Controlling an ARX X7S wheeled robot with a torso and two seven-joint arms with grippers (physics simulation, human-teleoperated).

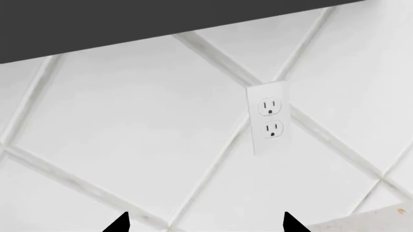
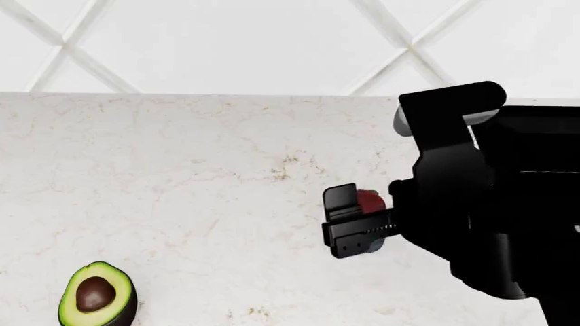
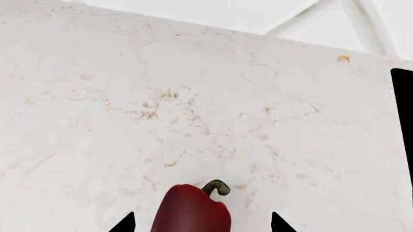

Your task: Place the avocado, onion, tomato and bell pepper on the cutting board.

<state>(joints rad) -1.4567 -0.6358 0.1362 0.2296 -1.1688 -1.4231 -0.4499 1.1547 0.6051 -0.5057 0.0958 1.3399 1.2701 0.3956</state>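
The bell pepper (image 3: 191, 210), dark red with a curled green stem, lies on the marble counter between the fingers of my right gripper (image 3: 201, 223). The gripper is open, with a gap on each side of the pepper. From the head, the right gripper (image 2: 349, 221) reaches in from the right and a bit of the red bell pepper (image 2: 370, 201) shows between its fingers. The halved avocado (image 2: 96, 296) lies flesh up at the near left of the counter. My left gripper (image 1: 205, 224) is open and empty, facing the wall. The onion, tomato and cutting board are out of view.
The marble counter (image 2: 181, 170) ends at a white diamond-tiled wall (image 2: 236, 41). A white double outlet (image 1: 271, 119) sits on that wall under a dark cabinet underside (image 1: 129, 24). My black right arm (image 2: 490, 204) covers the counter's right side.
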